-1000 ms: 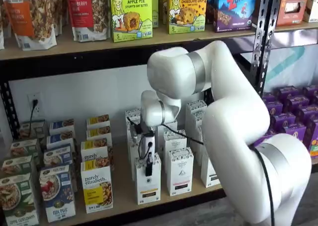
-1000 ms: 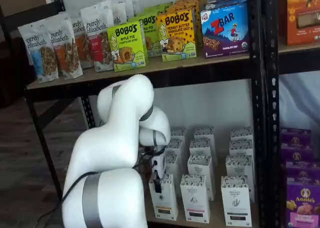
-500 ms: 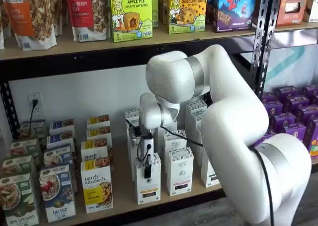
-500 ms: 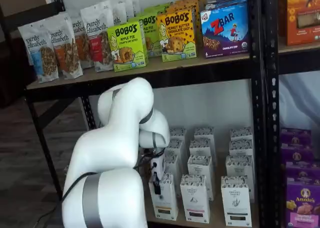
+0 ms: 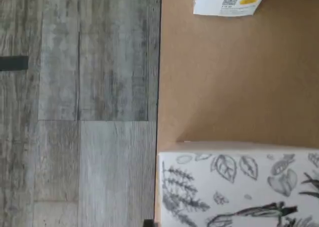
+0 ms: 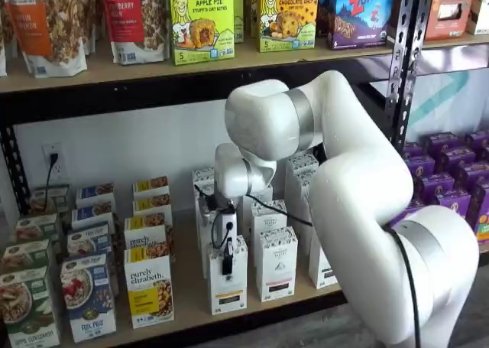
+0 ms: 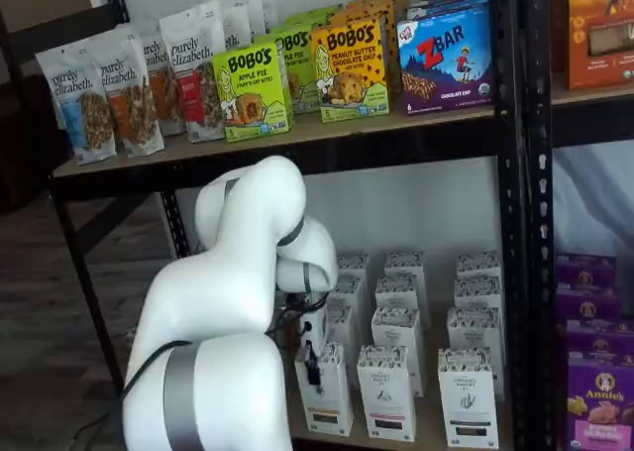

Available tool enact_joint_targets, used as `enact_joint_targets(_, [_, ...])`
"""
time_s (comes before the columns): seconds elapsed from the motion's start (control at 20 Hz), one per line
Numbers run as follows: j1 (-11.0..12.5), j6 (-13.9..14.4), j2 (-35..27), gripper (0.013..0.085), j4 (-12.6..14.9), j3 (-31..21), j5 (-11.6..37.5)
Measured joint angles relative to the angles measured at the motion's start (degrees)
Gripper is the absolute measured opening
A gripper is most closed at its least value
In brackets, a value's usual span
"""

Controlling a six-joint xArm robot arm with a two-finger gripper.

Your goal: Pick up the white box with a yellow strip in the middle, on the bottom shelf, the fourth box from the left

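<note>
One gripper (image 6: pixel 228 265) hangs just over one white box (image 6: pixel 228 287), six cartons fronting the bottom shelf (image 6: pixel 191 313), purely elizabeth box (image 6: pixel 150 287) at nine o'clock; grip indiscernible.

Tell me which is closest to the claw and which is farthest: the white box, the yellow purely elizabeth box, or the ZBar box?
Seen in a shelf view, from the claw:
1. The white box, right at the claw, bottom shelf.
2. The yellow purely elizabeth box, to its side on the same shelf.
3. The ZBar box, far up on the top shelf.
</note>
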State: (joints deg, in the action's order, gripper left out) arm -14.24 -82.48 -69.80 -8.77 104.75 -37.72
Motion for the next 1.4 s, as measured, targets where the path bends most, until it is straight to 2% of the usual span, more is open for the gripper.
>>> enact_joint_targets(0.2, [0.0,0.7,0.0,0.0690,0.8,0.2,-0.6])
enact_joint_targets(0.7, [-0.3,0.7,0.4,0.0690,0.6,-0.3,-1.0])
enact_joint_targets(0.8, [-0.3,0.7,0.5,0.0610,0.4,-0.6,-0.8])
enact_joint_targets(0.85, [-0.4,0.6,0.6,0.0610,0.3,-0.8,-0.5])
enact_joint_targets(0.95, [-0.4,0.4,0.8,0.0530,0.1,-1.4,0.3])
enact_joint_targets(1.4, [-0.5,0.7,2.3,0.0530,0.3,-3.5,1.4])
